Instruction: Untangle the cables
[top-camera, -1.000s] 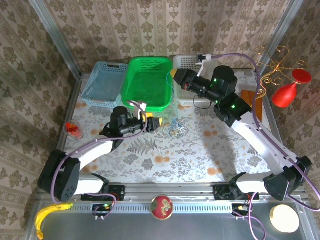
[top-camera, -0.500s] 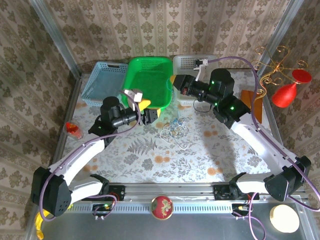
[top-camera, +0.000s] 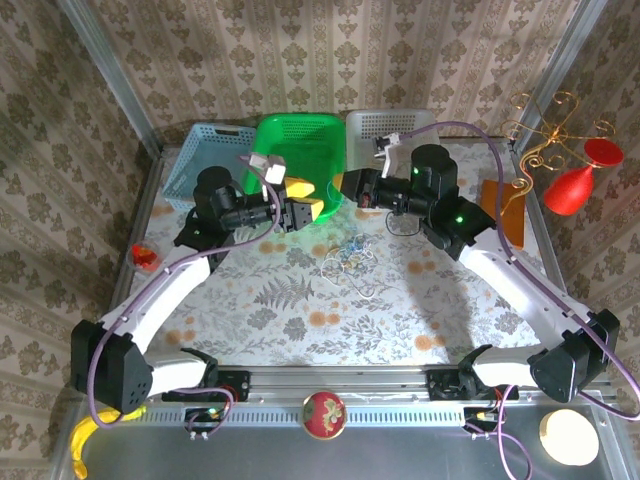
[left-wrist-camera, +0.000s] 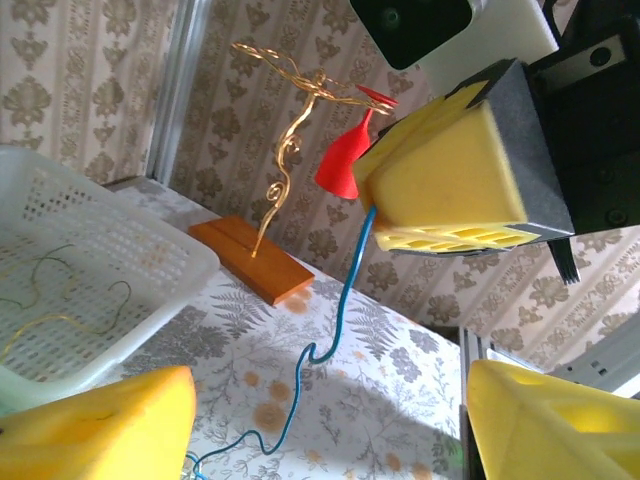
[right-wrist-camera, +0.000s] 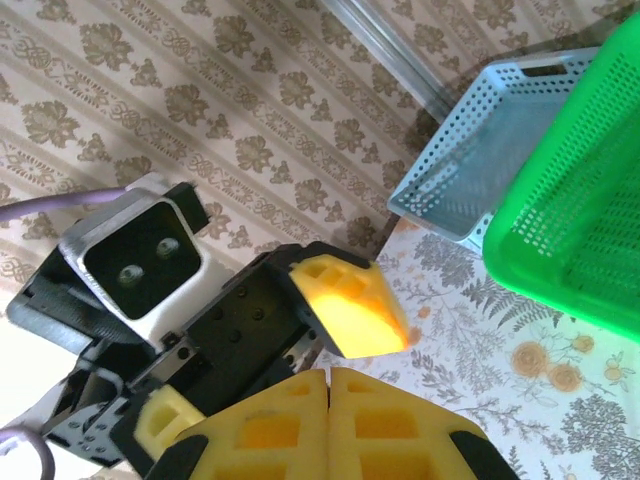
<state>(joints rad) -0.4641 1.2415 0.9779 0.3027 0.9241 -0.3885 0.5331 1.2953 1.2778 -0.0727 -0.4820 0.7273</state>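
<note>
The blue cable (left-wrist-camera: 345, 300) is pinched in the right tool (left-wrist-camera: 375, 212), lifted so it can be pulled free. The left tool (top-camera: 310, 198) is spread open nearby.

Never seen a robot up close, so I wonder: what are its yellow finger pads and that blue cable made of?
Yellow finger pads: matte, probably plastic or firm rubber; open grid cells show along one edge. Blue cable: smooth, slightly shiny, holding kinks; perhaps plastic-coated wire, not certain.

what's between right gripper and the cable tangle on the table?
One thin blue cable, hanging from the shut right gripper down toward the tangle of thin cables; clearest in the left wrist view.
</note>
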